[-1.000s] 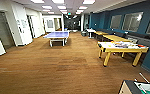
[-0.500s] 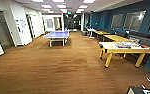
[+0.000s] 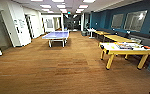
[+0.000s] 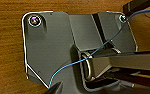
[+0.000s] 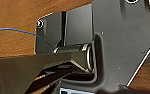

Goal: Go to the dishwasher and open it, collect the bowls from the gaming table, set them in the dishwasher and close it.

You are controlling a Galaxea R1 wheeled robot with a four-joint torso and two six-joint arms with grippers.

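gaming table (image 3: 127, 47), box details blurred

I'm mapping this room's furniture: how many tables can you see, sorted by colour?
Blue ping-pong table: 1
Yellow-legged table with a white top and game boxes: 1
Yellow tables along the blue wall, one near and one far: 2
White table at the back: 1
Total: 5
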